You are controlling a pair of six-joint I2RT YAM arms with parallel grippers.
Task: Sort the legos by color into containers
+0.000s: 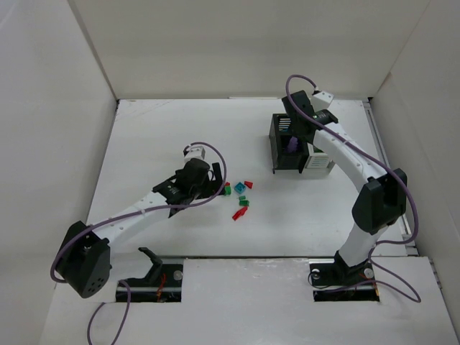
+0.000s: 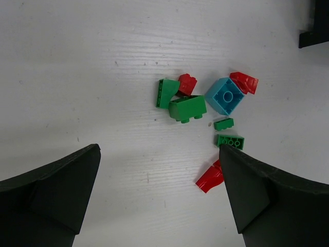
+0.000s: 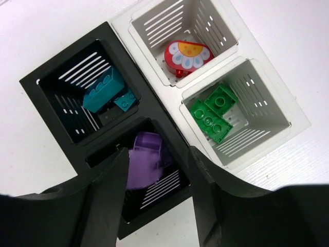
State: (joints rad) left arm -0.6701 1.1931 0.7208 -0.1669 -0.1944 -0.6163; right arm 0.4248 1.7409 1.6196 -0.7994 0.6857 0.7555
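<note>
Loose legos lie in a small pile (image 1: pixel 241 195) at the table's middle. In the left wrist view I see a teal brick (image 2: pixel 226 96), green bricks (image 2: pixel 187 108), and red pieces (image 2: pixel 209 178). My left gripper (image 2: pixel 159 149) is open and empty, just left of the pile (image 1: pixel 214 178); its right finger is beside one red piece. My right gripper (image 3: pixel 158 154) is open over the black container (image 3: pixel 61 77), above a purple piece (image 3: pixel 146 157) that looks blurred. The black container also holds teal bricks (image 3: pixel 105 90). The white container (image 3: pixel 288 110) holds green bricks (image 3: pixel 213 110) and a red flower piece (image 3: pixel 187 55).
The joined containers (image 1: pixel 282 154) stand at the back right of the white table. White walls enclose the table on the left, back and right. The arm bases sit at the near edge.
</note>
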